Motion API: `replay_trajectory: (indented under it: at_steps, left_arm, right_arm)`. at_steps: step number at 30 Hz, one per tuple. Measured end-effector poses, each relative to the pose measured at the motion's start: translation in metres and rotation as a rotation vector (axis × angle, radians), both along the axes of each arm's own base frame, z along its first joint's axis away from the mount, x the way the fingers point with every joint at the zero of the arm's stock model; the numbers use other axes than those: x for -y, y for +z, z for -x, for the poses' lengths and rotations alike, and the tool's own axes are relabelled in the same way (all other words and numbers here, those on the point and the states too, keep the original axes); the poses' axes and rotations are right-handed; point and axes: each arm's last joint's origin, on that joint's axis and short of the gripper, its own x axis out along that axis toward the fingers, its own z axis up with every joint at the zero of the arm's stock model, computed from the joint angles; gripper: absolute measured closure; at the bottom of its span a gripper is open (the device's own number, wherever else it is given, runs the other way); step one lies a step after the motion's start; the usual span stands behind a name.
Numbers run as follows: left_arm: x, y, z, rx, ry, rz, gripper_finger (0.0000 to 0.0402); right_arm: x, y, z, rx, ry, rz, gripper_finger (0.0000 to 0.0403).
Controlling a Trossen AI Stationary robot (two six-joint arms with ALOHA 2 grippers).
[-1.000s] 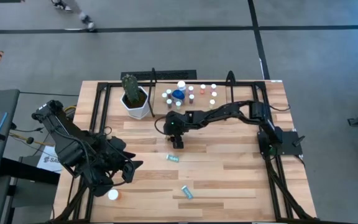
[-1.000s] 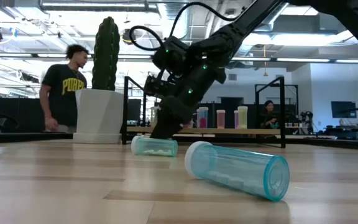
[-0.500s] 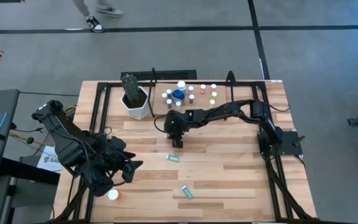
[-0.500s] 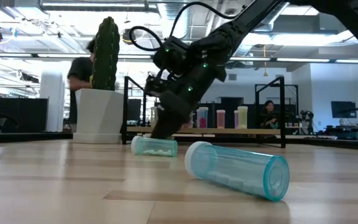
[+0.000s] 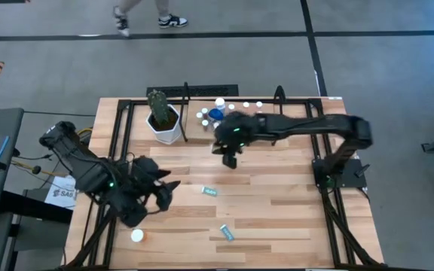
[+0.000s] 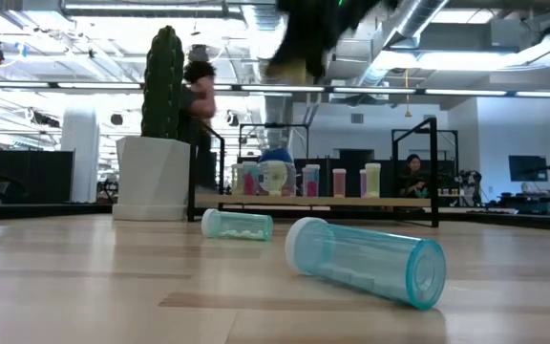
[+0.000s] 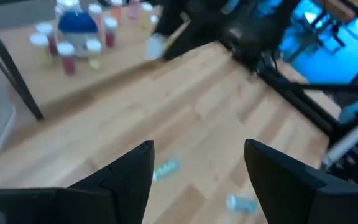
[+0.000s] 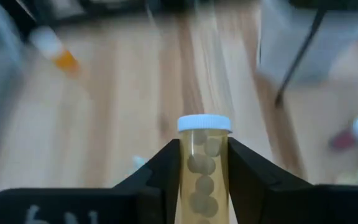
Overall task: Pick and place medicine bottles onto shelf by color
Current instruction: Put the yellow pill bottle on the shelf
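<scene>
Gripping a clear, white-capped cylindrical bottle [image 8: 204, 162], right hand [image 8: 204, 180].

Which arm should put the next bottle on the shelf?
Right, probably. The right gripper already holds a bottle and hangs close to the shelf. The left gripper is open, empty and far from it.

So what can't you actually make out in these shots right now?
- The bottle gripped in the right jaws: its bottom end is cut off by the lower edge of the right wrist view.
- Right jaws in the low view: cut off by the top edge and motion-blurred.
- Bottles on the shelf: partly covered by the right arm from above.
- Orange bottle: too blurred for detail in the right wrist view.
</scene>
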Motion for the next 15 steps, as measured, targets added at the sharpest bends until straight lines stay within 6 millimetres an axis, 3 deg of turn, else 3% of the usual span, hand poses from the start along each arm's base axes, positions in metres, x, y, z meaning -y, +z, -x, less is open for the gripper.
replay_trajectory:
  at_steps: [3, 6, 9, 15]
  left_arm:
    - [-0.013, 0.002, -0.014, -0.009, 0.0, -0.021, 0.0167]
    - [-0.024, 0.008, -0.031, 0.007, -0.049, -0.046, 0.0167]
    - [-0.032, 0.016, -0.053, 0.076, -0.135, -0.087, 0.0167]
    - [-0.045, 0.034, -0.082, 0.249, -0.253, -0.12, 0.0165]
  right_arm:
    - [-0.019, 0.041, 0.024, 0.116, -0.026, -0.004, 0.0277]
    - [-0.042, 0.061, 0.045, 0.155, -0.054, 0.038, 0.0276]
    - [-0.065, 0.074, 0.065, 0.169, -0.101, 0.121, 0.0271]
    - [-0.092, 0.074, 0.092, 0.08, -0.165, 0.282, 0.0267]
